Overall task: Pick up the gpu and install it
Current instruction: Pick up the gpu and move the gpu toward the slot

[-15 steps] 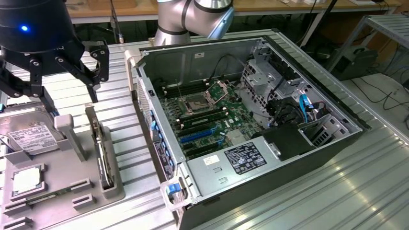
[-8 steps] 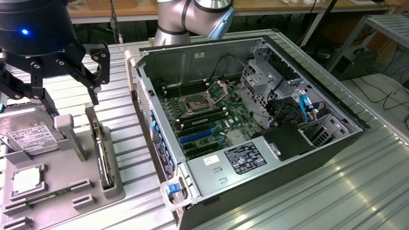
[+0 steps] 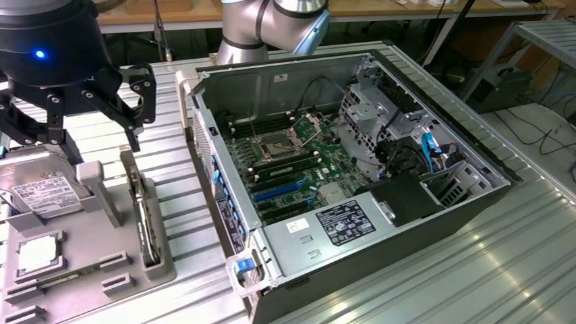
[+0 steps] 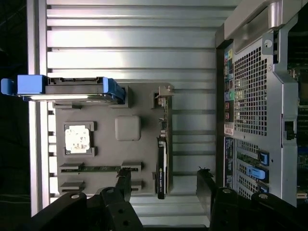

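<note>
Grey moulded plastic is forming the parts tray (image 4: pixel 106 154), and the gpu (image 4: pixel 162 159) is standing on edge in a narrow slot along the side of the tray nearest the computer case (image 3: pixel 270 88), its silver bracket (image 4: pixel 165 96) at one end. The jaws are hanging wide open above the tray, gripping nothing, with one finger showing on each side of the card in the wrist view. The card is offering only a thin edge, so jaws coming down off-centre could be knocking it askew in its slot or striking the tray, and a tilted lift could be snagging the bracket on the slot's end post. The hard drive (image 3: pixel 40 192) and the CPU (image 4: pixel 77 139) are sitting close by on the same tray, where a stray finger could be clipping them. Inside the case, the blue expansion slots (image 3: pixel 274 192) are lying low beside the rear wall, so a skewed card would likely be catching the rim. Everything is resting on a ribbed aluminium bench (image 4: pixel 130 38); a wooden table (image 3: pixel 405 10), loose cables and metal shelving (image 3: pixel 549 34) are filling the room behind.
</note>
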`<state>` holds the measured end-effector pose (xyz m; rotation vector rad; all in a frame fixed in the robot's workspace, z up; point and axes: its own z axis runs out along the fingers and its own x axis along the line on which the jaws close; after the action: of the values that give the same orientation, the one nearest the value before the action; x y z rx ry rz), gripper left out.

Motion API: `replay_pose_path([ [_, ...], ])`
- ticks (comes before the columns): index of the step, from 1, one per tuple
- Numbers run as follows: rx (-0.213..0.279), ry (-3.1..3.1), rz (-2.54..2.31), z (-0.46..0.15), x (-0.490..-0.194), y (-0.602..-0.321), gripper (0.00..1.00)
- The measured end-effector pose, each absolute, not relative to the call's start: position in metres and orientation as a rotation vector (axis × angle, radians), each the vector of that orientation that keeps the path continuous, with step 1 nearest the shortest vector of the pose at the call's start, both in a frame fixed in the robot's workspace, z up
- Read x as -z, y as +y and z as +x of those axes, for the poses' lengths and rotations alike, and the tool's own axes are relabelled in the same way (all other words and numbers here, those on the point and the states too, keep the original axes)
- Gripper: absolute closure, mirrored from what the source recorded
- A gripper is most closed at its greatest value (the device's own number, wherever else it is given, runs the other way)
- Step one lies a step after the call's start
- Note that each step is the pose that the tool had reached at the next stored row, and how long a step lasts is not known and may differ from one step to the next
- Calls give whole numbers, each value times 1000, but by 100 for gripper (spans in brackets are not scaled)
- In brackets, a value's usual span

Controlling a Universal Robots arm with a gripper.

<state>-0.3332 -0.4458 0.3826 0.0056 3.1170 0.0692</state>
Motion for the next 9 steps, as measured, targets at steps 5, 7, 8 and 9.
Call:
replay_pose_path([
  [5,-69,3117,6,-333,-378,-446,34],
  [7,-69,3117,5,-333,-375,-447,34],
  [8,-69,3117,6,-333,-374,-447,34],
  [9,-69,3117,6,-333,-374,-447,34],
])
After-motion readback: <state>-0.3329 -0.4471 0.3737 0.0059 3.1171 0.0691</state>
